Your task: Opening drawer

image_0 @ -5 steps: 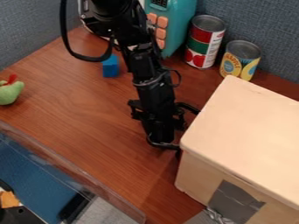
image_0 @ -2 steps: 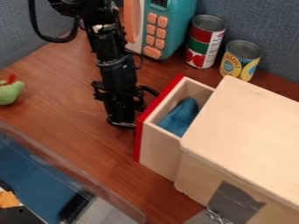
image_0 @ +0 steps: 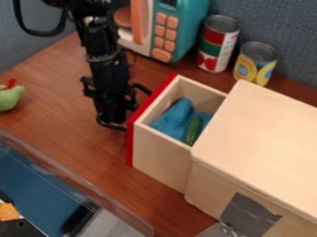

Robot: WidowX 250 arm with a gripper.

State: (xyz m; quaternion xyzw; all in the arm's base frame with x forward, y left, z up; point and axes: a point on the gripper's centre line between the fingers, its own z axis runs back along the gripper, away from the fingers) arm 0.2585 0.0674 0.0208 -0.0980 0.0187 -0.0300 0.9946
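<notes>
The black gripper (image_0: 127,120) hangs at the outer side of the drawer's red front, left of the wooden box (image_0: 263,134). Whether it is open or shut cannot be made out. The drawer (image_0: 162,155) stands pulled out of the box's left side, with its red front (image_0: 131,139) facing the gripper. Inside the drawer lie a blue cloth (image_0: 175,118) and a dark green object (image_0: 193,130) like a cucumber. The drawer's handle is hidden behind the gripper and the front.
Behind stand a teal toy microwave (image_0: 186,30), a red and green can (image_0: 217,44) and a yellow can (image_0: 254,64). A green toy (image_0: 9,97) lies at the left edge. A clear plastic rim (image_0: 68,178) runs along the lower left.
The gripper has moved left and slightly up in the view. The drawer, shut at first, has come out to the left, and its blue cloth and green object have come into sight.
</notes>
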